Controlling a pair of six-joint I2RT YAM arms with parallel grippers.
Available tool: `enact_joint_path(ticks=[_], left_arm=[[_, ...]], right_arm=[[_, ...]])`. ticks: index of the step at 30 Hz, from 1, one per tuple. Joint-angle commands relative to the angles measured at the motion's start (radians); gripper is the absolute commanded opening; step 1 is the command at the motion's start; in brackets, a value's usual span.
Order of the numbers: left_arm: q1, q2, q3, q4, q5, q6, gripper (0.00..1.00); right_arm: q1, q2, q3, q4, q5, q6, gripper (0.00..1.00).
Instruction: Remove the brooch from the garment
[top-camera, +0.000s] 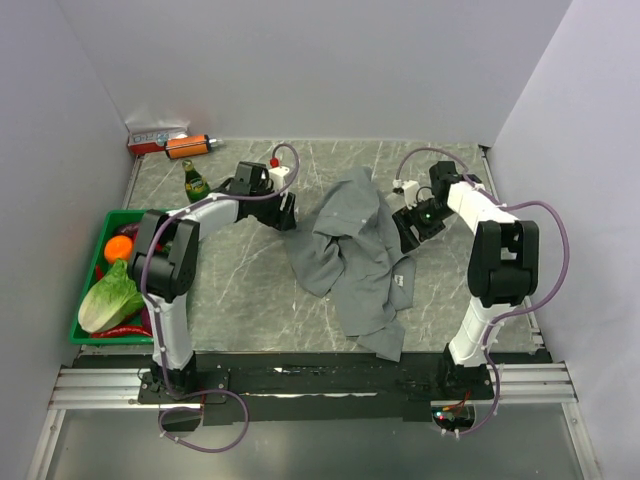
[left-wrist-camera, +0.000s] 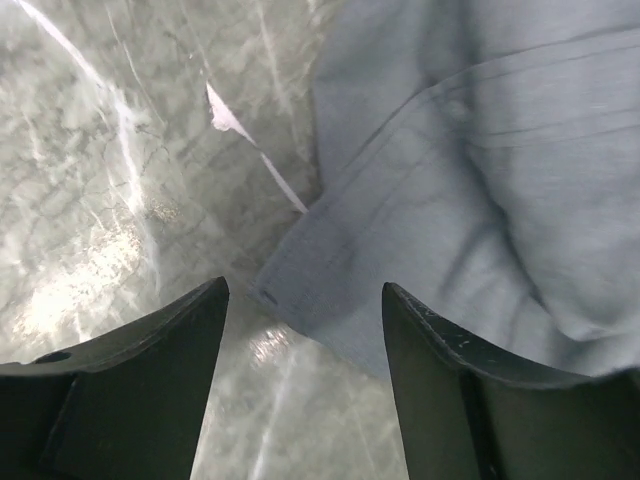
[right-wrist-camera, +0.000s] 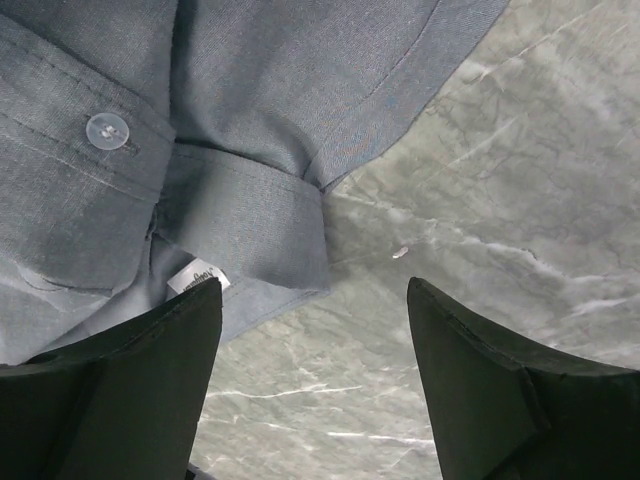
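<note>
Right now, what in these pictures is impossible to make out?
Small round dark brooch: seen in no view; folds of the crumpled grey button-up shirt may hide it.
Print on the small white rectangular label: right wrist view, too small and blurred to read.
Red-and-white box lettering: top view, too small.

I can't pick out the brooch in any view. The garment (right-wrist-camera: 300, 100) runs off my right wrist picture's top and left edges. Its white label (right-wrist-camera: 197, 276) sits half hidden behind a finger (right-wrist-camera: 130, 400) of the right tool (right-wrist-camera: 314, 288), print too small to read.
</note>
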Motion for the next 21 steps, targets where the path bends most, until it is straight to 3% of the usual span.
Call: enact_joint_path(ticks=[1, 8, 10, 12, 13, 14, 15, 16, 17, 21], left_arm=[[0.001, 0.045, 0.037, 0.019, 0.005, -0.009, 0.68], [0.004, 0.102, 0.087, 0.013, -0.021, -0.023, 0.66], [0.003, 0.111, 0.098, 0.010, -0.014, -0.031, 0.59], [0.003, 0.124, 0.107, 0.006, 0.003, -0.031, 0.52], [0.003, 0.124, 0.109, 0.004, 0.009, -0.026, 0.43], [0.003, 0.121, 0.106, 0.003, 0.017, -0.024, 0.38], [0.003, 0.121, 0.104, 0.000, 0.028, -0.017, 0.31], [0.003, 0.118, 0.100, -0.005, 0.029, -0.009, 0.09], [0.003, 0.108, 0.097, -0.016, 0.029, -0.003, 0.01], [0.033, 0.038, 0.110, -0.120, 0.040, 0.040, 0.01]], right_arm=[[-0.008, 0.042, 0.019, -0.006, 0.015, -0.033, 0.81], [-0.008, 0.111, 0.049, -0.027, 0.007, -0.015, 0.74], [-0.008, 0.114, 0.050, -0.029, -0.013, -0.018, 0.72], [-0.002, 0.138, 0.065, -0.061, -0.031, -0.012, 0.59], [-0.002, 0.146, 0.081, -0.068, -0.037, -0.010, 0.52], [-0.002, 0.154, 0.084, -0.070, -0.039, 0.001, 0.38], [-0.003, 0.154, 0.082, -0.059, -0.025, 0.008, 0.32], [-0.006, 0.149, 0.075, -0.052, -0.019, 0.013, 0.27], [-0.008, 0.137, 0.073, -0.047, -0.011, 0.019, 0.18], [-0.083, 0.068, 0.078, -0.047, 0.035, 0.059, 0.07]])
